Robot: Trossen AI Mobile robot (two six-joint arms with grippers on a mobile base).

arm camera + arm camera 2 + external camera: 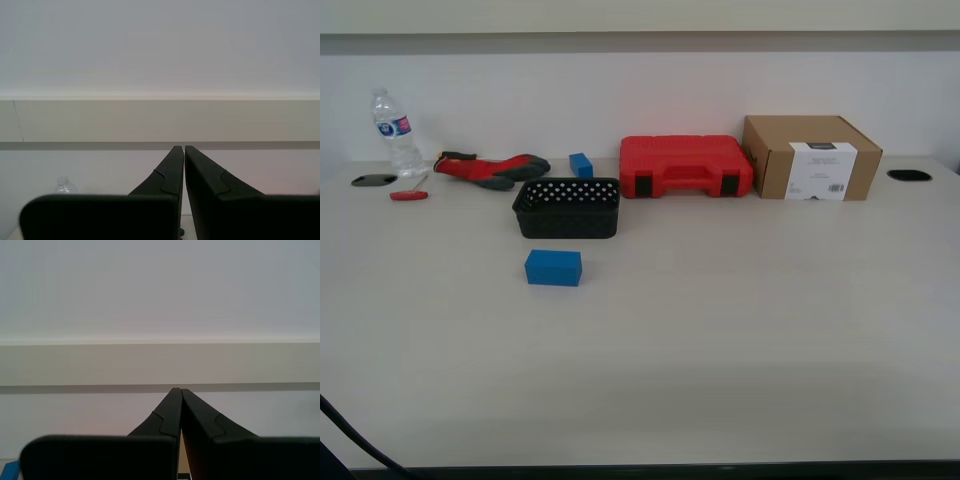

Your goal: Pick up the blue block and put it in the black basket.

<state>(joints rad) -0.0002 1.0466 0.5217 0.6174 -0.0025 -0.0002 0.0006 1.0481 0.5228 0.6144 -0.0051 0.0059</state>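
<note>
Nearest the camera, the blue block [553,267] lies on the table [740,330], just in front of the black basket [567,208]. Rightward sit a red tool case [686,166] and cardboard box [810,157]. My first gripper [184,148] and second gripper [177,390] are both clenched empty, facing the wall.
</note>
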